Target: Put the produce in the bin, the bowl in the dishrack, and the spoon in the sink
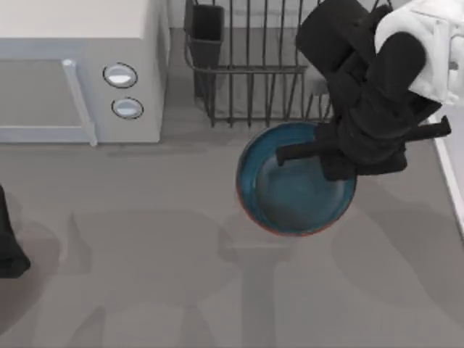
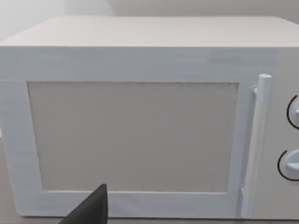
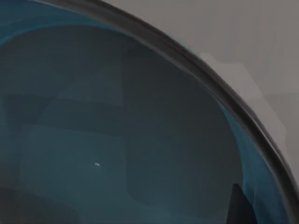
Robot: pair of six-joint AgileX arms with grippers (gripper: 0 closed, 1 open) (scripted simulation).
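Observation:
The blue bowl (image 1: 290, 192) with its reddish-brown rim hangs above the table just in front of the dishrack (image 1: 250, 80). My right gripper (image 1: 335, 161) is shut on the bowl's rim on the side toward the rack and the right. The right wrist view looks straight into the bowl's glazed inside (image 3: 117, 140), with one dark fingertip (image 3: 238, 205) against it. My left arm (image 1: 11, 250) is parked at the table's left edge. The produce and the spoon are out of view. A pale raised rim (image 1: 451, 181) at the right edge looks like the sink's edge.
A white microwave (image 1: 80, 72) with two round knobs stands at the back left and faces the left wrist camera (image 2: 135, 135). A dark utensil cup (image 1: 206, 32) sits at the rack's left corner. Grey tabletop (image 1: 145, 275) spreads in front.

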